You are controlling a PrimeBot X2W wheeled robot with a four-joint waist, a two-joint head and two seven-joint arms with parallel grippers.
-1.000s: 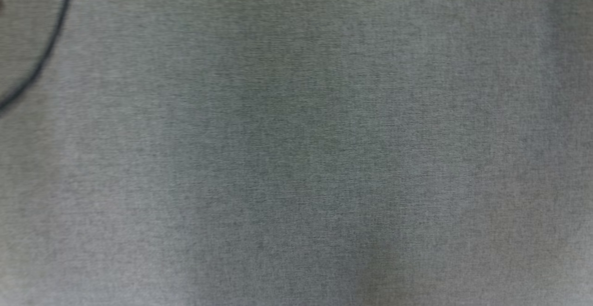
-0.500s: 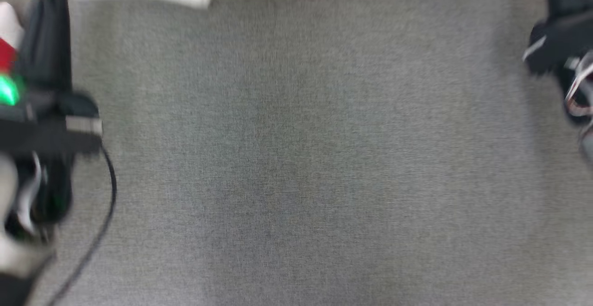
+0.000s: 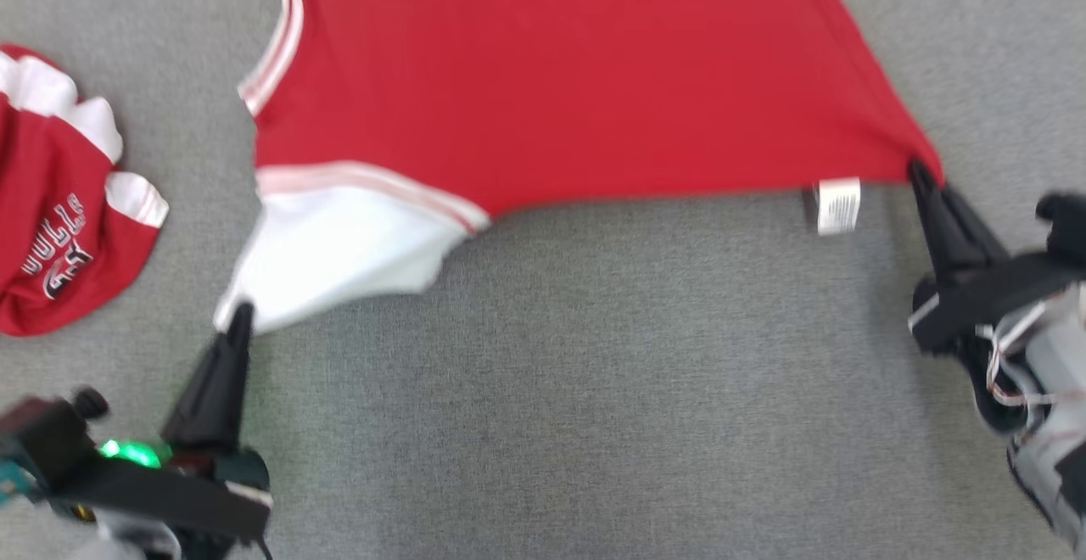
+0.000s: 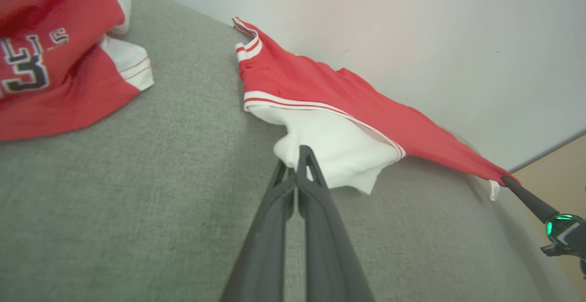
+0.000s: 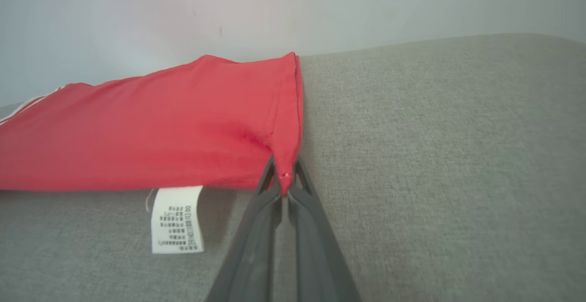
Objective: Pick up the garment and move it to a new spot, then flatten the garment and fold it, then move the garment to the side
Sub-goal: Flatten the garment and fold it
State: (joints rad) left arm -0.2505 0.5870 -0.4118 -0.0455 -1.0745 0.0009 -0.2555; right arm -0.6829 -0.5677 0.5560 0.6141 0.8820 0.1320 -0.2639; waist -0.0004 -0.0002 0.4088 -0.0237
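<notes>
A red short-sleeved jersey of thin knit cloth, with white striped trim and a white near sleeve [image 3: 551,76], is spread over the far part of the grey fabric-covered surface [image 3: 594,390]. Its near side, from sleeve to hem corner, is stretched between the two claws. The left gripper [image 3: 240,316] is clenched on the corner of the white sleeve. The right gripper [image 3: 918,168] is clenched on the red corner, just beside a white care label [image 3: 838,204].

The cloth is judged light, soft and limp. It can be expected to sag and wrinkle wherever it is not held taut, and it could slip from the narrow fingertips if tugged hard. The hem corners and the shoulders are judged the best places for a hold.

The jersey's far part is cut off at the top of the slightly blurred head view. A second, crumpled red garment with lettering [image 3: 59,221] lies on the left of the surface, apart from the jersey and partly cropped. Its print cannot be read in full.
</notes>
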